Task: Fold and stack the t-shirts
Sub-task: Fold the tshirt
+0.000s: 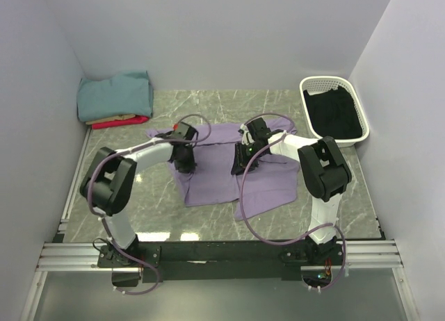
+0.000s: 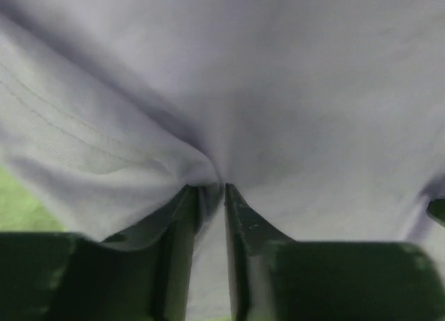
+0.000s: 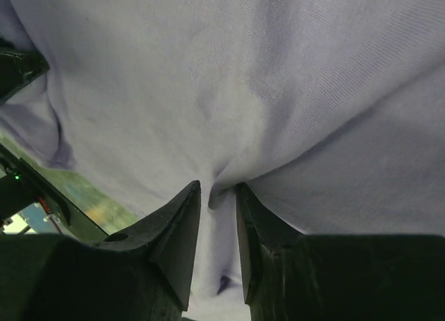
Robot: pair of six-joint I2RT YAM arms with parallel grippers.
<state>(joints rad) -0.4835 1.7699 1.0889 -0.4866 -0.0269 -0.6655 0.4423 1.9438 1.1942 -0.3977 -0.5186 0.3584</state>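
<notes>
**Both grippers pinching the purple shirt, mid-table**

Purple shirt [image 1: 222,175] lies rumpled at the centre of the frame on the marble table [image 1: 149,203], its front edge uneven, one flap hanging lower toward the right. Bare table shows in front of it, to its left, and behind it up to the back wall. Walls [image 1: 42,92] close in left, back and right. Upper left corner: folded stack, teal shirt [image 1: 115,95] on top, tan shirt [image 1: 111,118] under it, red shirt [image 1: 122,124] lowest. Upper right: white basket [image 1: 306,92] by the right wall, dark cloth [image 1: 337,116] inside. Left gripper [image 2: 212,189] has its jaws nearly together, nipping a fold of shirt cloth. Right gripper [image 3: 217,190] likewise pinches a bunched ridge of cloth, jaws slightly wider. The cloth is plain, with stitched seams visible.
</notes>
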